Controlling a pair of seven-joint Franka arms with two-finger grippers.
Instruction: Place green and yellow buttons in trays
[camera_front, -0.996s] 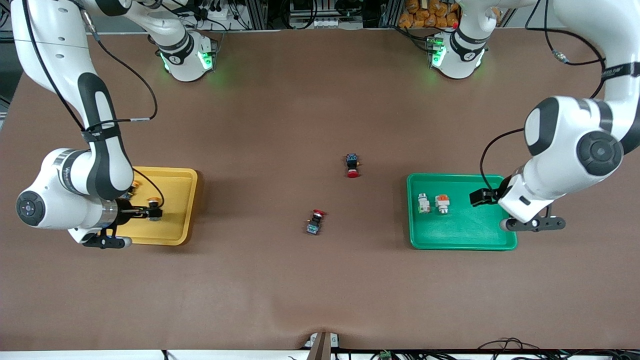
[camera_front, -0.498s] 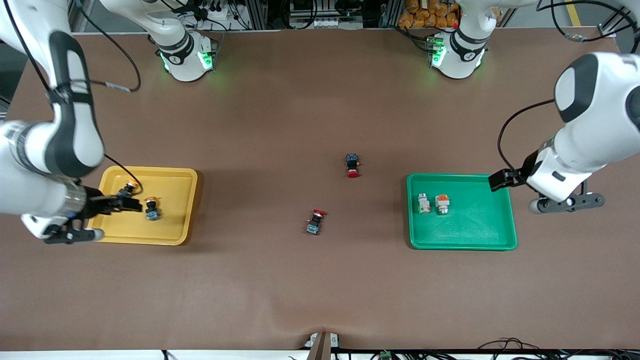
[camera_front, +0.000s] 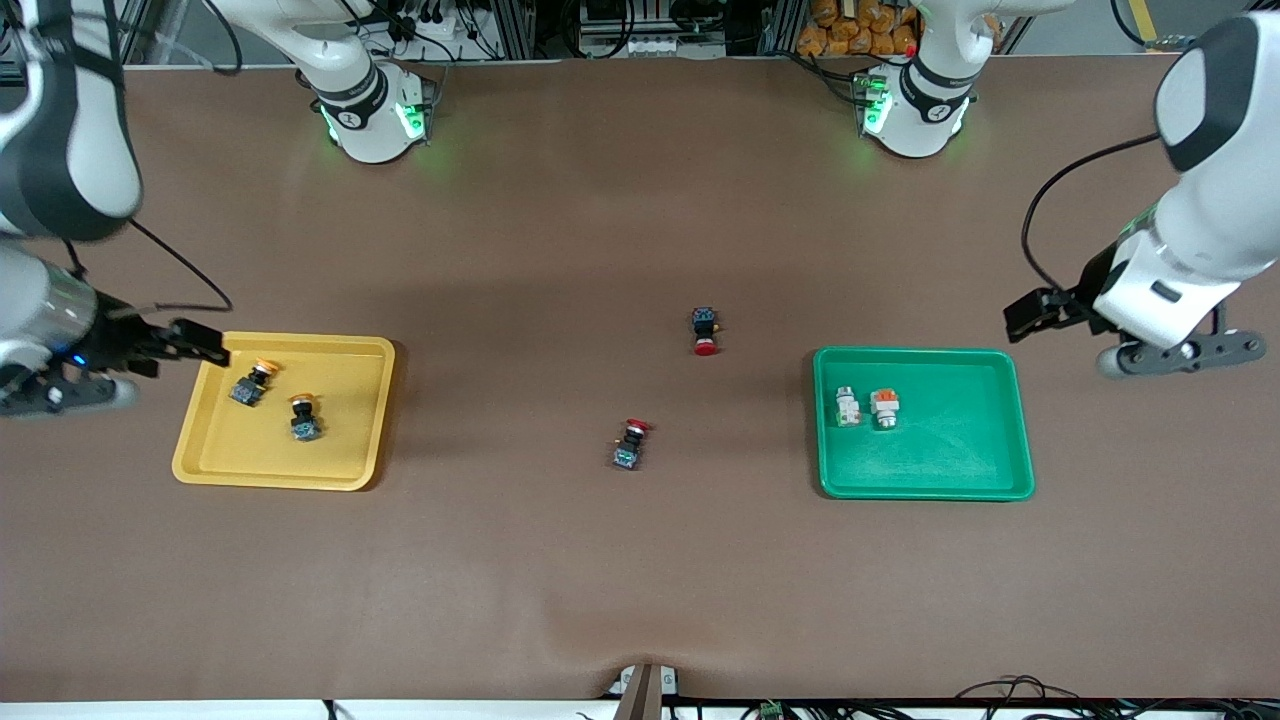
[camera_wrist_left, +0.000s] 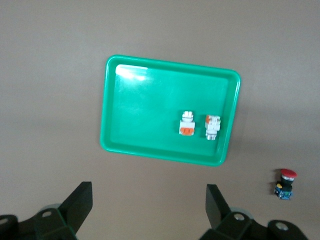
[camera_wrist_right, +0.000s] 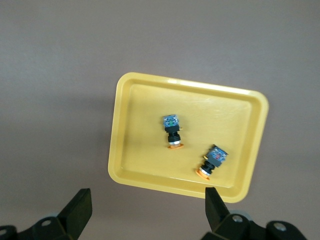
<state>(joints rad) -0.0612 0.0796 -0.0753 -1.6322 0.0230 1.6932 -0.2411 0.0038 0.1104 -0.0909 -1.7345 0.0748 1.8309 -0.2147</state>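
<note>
The yellow tray (camera_front: 340, 440) holds two yellow-capped buttons (camera_front: 249, 383) (camera_front: 303, 418) lying on their sides. The green tray (camera_front: 950, 450) holds an orange-marked white button (camera_front: 848, 406) and an orange-topped white button (camera_front: 884, 407). My right gripper (camera_front: 195, 345) is open and empty, up over the table beside the yellow tray's corner. My left gripper (camera_front: 1035, 312) is open and empty, up over the table beside the green tray's corner. The right wrist view shows the yellow tray (camera_wrist_right: 145, 135) and both buttons (camera_wrist_right: 172, 131) (camera_wrist_right: 211, 161). The left wrist view shows the green tray (camera_wrist_left: 145, 115) and its buttons (camera_wrist_left: 186, 123) (camera_wrist_left: 212, 127).
Two dark-bodied red-capped switches lie on the brown table between the trays, one (camera_front: 705, 331) farther from the front camera, one (camera_front: 630, 443) nearer. One of the red-capped switches also shows in the left wrist view (camera_wrist_left: 285, 183).
My right gripper let go of a yellow-capped button in the yellow tray, rose and drew back off the tray. My left gripper rose and drew back off the green tray.
</note>
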